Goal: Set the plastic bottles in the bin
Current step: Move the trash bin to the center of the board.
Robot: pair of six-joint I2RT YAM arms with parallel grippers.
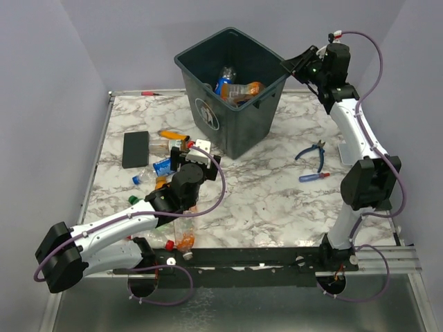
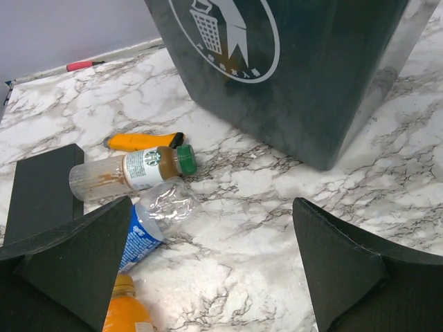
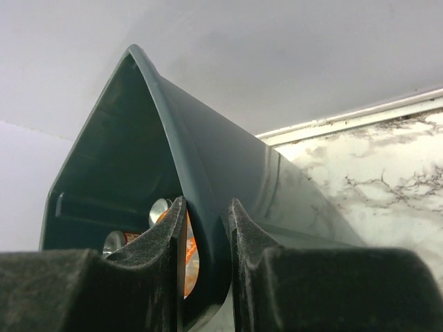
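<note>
Holding bottles [image 1: 239, 88], dark green tapered bin [image 1: 250, 128], white logo [image 1: 207, 114].

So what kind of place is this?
Probably a robot lab bench: left arm and right arm bolted to a marble-look table, plain walls boxing it in, bottles and a bin for practice.

The bin [image 2: 332, 83] bears a white round sign [image 2: 225, 34] on its near-left side: a figure dropping litter into a basket, the characters beneath too small to read. Left of it, the green-capped bottle [image 2: 131, 171] shows a Starbucks emblem [image 2: 148, 158].
</note>
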